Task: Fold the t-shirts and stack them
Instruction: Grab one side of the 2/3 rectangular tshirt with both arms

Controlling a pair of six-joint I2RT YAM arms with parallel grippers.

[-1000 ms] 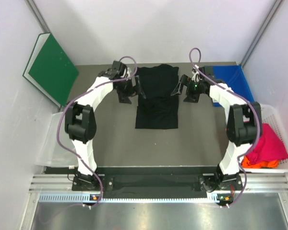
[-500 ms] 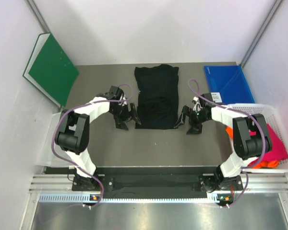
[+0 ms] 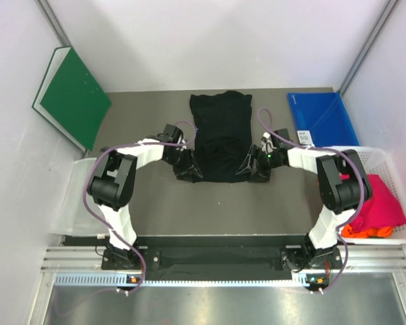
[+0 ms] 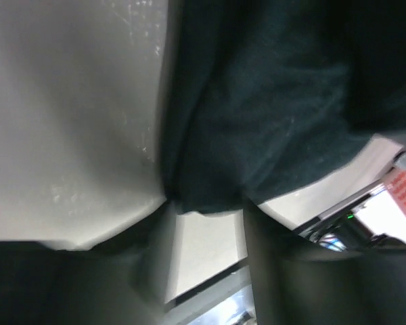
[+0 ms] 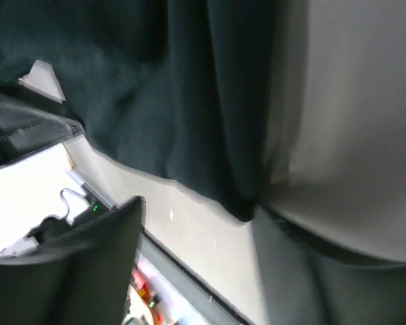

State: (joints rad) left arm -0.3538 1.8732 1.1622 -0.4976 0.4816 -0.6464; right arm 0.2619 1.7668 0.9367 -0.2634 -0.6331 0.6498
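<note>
Lying lengthwise on the middle of the grey table [image 3: 149, 203], the black t-shirt [image 3: 221, 139] is folded into a narrow strip, with its slightly wider end toward the far wall and its straight near edge toward the arm bases.

The left end effector [image 3: 187, 172] sits low on the table at the strip's near left corner. The right end effector [image 3: 249, 168] mirrors it at the near right corner.

In the left wrist view the two dark fingers [image 4: 284, 271] stand apart, with bare table showing between them. The cloth's corner reaches just into that gap, so the end effector is released and not yet clamped on the fabric.

The right wrist view shows the same. Its fingers [image 5: 74, 271] are spread, and the black corner hangs close beside one of them without being pinched.

A white lattice basket [image 3: 387, 239] stands at the table's right edge. It holds a crumpled magenta-pink t-shirt [image 3: 382, 203], with an orange t-shirt [image 3: 363, 230] bunched at its near side, both well apart from the black one.

A green board [image 3: 73, 95] leans against the left wall. A blue sheet [image 3: 323, 118] lies flat at the far right of the table, and a clear bin [image 3: 69, 203] sits at the left edge.
</note>
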